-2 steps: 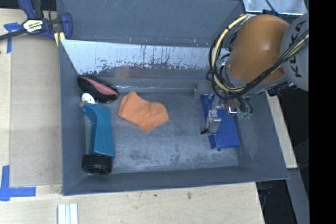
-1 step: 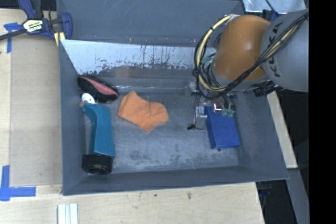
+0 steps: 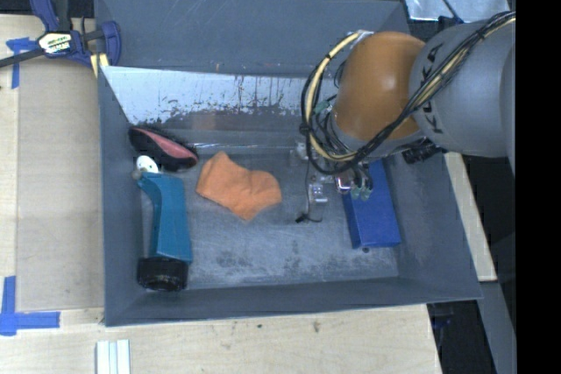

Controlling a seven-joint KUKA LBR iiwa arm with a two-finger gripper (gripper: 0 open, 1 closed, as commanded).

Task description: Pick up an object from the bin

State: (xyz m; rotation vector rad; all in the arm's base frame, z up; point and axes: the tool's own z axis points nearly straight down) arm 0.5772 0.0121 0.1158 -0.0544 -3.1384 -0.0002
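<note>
My gripper point(image 3: 316, 194) hangs low over the bin floor, right of the middle. Just to its left lies a crumpled orange cloth point(image 3: 238, 185), a small gap away from it. Right of the gripper, a flat blue rectangular block point(image 3: 372, 215) lies along the bin's right wall, partly under the arm. Nothing shows held at the gripper's tip.
Along the left wall a blue bottle-like thing point(image 3: 168, 225) lies with a black cap toward the front and a white tip at the back. Behind it rests a black and pink oval thing point(image 3: 164, 147). Bare floor runs along the front.
</note>
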